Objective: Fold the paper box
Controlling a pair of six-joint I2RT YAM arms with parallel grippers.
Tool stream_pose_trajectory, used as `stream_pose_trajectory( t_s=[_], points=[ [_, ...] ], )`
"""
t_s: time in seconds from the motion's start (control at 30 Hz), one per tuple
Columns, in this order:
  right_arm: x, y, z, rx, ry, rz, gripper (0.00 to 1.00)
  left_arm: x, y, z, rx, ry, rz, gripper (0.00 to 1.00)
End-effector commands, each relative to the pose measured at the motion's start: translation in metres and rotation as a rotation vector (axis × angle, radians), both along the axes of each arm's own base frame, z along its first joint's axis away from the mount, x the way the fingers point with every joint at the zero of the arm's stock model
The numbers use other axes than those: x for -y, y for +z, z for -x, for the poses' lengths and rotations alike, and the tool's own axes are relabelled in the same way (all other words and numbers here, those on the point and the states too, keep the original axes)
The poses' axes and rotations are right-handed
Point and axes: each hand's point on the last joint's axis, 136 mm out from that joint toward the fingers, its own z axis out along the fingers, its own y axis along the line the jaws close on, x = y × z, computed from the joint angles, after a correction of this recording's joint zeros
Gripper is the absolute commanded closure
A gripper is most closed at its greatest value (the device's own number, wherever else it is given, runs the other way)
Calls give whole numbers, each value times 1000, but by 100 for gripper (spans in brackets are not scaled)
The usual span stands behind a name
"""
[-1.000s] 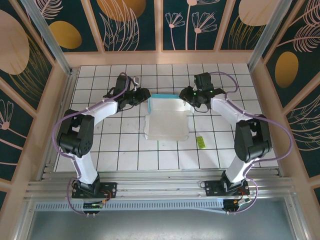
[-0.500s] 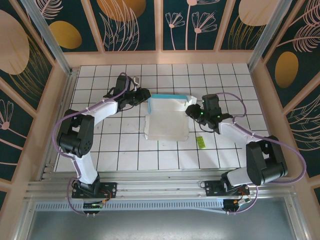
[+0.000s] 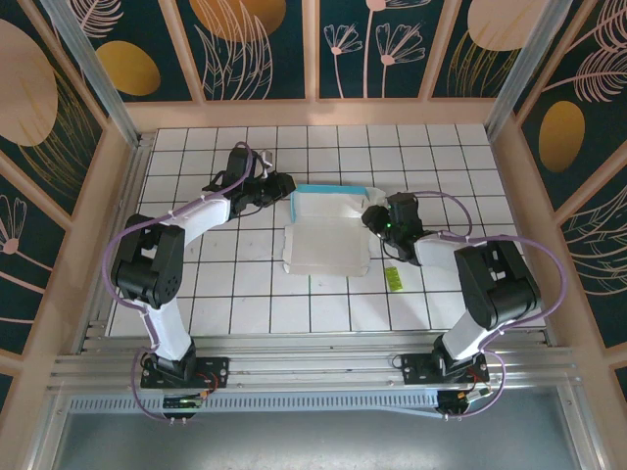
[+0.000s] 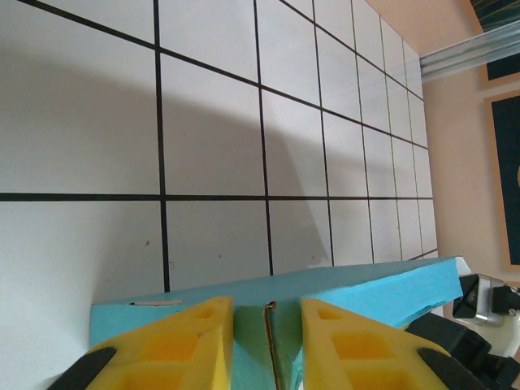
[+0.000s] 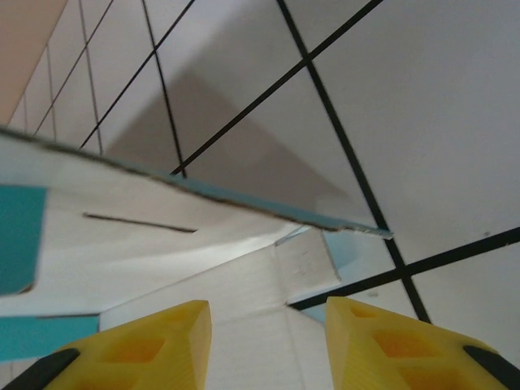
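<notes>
The paper box (image 3: 326,240) lies mid-worktop (image 3: 245,294), white face up. Its teal far wall (image 3: 328,189) stands at the 12 o'clock edge, the 9 o'clock side wall is raised too, and the rest looks flat or barely raised.

My left jaws sit at the box's 11 o'clock corner. They are narrowly apart, with a thin card edge (image 4: 269,341) running between the yellow pads (image 4: 162,345) and a gap showing on either side, so they bracket it rather than pinch it. My right jaws are at the box's 2 o'clock corner, plainly apart and holding nothing. Their pads (image 5: 390,341) hover over the white card beside a small corner tab (image 5: 307,268).

I judge the step in hand to be raising the 3 o'clock side wall and joining it to the far wall. To do it well, I should let the left jaws steady the far wall upright. The right jaws should slide a pad under the side flap and hinge it along its crease. Then they can steer the tab inside the corner without buckling the thin card. A slot (image 5: 138,221) is cut in the white flap, probably for a locking tongue.

I can read no brand or writing on the box. The small yellow-green slip (image 3: 393,278), at 4 o'clock from the box, is too small to read.
</notes>
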Motion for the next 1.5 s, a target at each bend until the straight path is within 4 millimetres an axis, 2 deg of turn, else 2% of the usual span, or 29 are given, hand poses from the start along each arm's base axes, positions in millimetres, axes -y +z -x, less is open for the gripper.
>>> stream_pose_trajectory(
  t_s=[0.0, 0.23, 0.37, 0.5, 0.67, 0.9, 1.2, 1.3, 1.47],
  points=[
    [8, 0, -14, 60, -71, 28, 58, -1, -37, 26, -147, -29, -62, 75],
    [2, -16, -22, 57, -59, 24, 60, 0, -35, 25, -145, -29, -56, 75],
    [-4, -22, -24, 49, -38, 30, 69, 0, -35, 25, -144, -29, -57, 75],
    [-8, -17, -25, 69, -27, 31, 79, -1, -36, 26, -147, -27, -60, 75],
    [-19, -11, -24, 102, 10, 34, 83, 0, -38, 27, -152, -33, -58, 75],
    [-43, -11, -21, 125, 106, -4, 83, 2, -37, 27, -146, -42, -58, 75],
    [-61, -39, -12, 34, 186, -36, 80, 6, -37, 27, -147, -45, -55, 75],
    [-57, -31, -11, 52, 171, -39, 80, 5, -37, 27, -143, -42, -56, 75],
    [-45, 7, -5, 143, 163, -3, 74, 5, -37, 27, -145, -42, -56, 75]
  ],
)
